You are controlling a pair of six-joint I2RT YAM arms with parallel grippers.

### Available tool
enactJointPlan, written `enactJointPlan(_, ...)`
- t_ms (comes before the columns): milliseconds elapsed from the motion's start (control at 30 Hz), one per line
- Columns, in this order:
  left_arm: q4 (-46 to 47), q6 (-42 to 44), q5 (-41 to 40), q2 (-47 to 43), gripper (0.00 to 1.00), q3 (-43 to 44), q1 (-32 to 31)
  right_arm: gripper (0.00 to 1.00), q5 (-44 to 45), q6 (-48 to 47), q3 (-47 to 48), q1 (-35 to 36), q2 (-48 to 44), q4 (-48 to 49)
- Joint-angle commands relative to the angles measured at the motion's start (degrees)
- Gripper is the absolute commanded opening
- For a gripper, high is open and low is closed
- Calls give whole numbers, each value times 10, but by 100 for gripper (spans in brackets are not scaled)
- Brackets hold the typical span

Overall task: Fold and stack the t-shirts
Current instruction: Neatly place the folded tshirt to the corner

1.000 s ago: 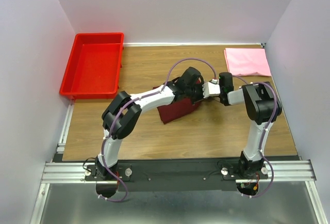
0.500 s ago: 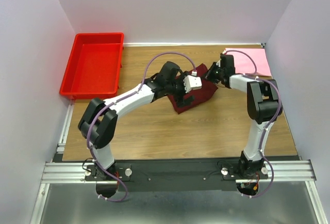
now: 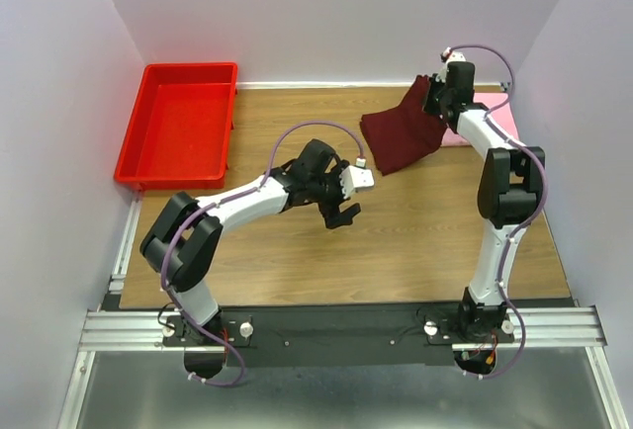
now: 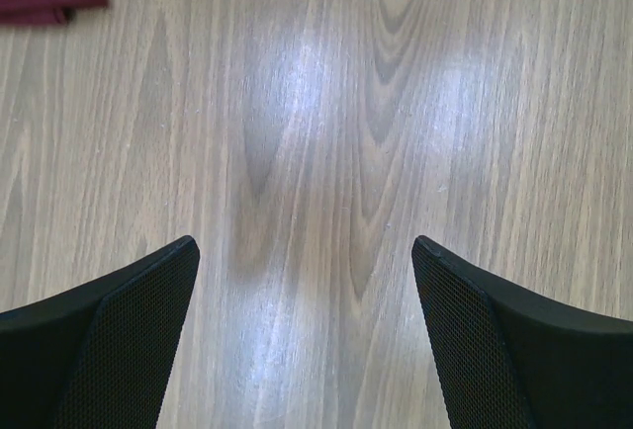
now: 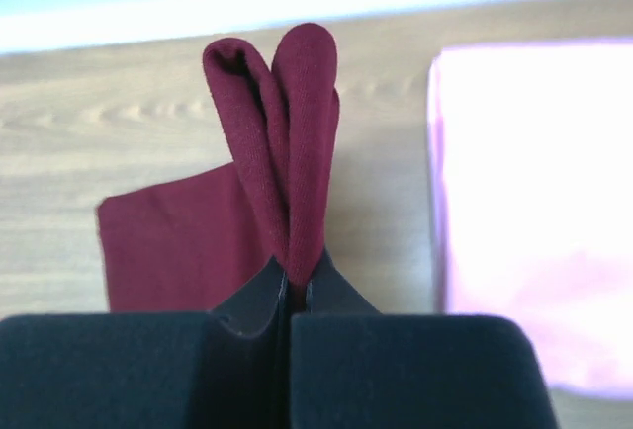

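The right gripper (image 5: pixel 297 286) is clamping a doubled edge of the maroon shirt (image 3: pixel 401 137), and the jaws are pressing together on the cloth with no gap showing between them. The pinched edge is standing up above the fingers, while the rest of the shirt is lying as a folded panel on the table (image 3: pixel 396 241) at the far right. The pink shirt (image 5: pixel 534 202) is resting flat as a neat folded rectangle in the far right corner. In the right wrist view a strip of bare wood is separating the two shirts, so the maroon one is sitting just beside the pink one and not on it. The left gripper (image 4: pixel 305 251) is hanging over bare wood near the table centre with its jaws spread wide and nothing between them. The red bin (image 3: pixel 183 128) is sitting at the far left, well apart from both shirts. Folding is appearing complete for both shirts. Stacking is appearing to be the step in hand: the maroon shirt is not yet lying on the pink one, and the right gripper is not yet letting go.
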Motion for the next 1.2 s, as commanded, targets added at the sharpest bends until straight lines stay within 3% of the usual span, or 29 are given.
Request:
enactJointPlan(0, 32, -11, -4, -28, 96, -12, 0, 1, 35, -64, 66, -3, 23, -26)
enactJointPlan(400, 57, -32, -14, -35, 96, -43, 1, 0, 68, -137, 198, -7, 39, -85)
enactJointPlan(1167, 71, -44, -12, -25, 96, -43, 1, 1, 57, -180, 202, -30, -17, -115)
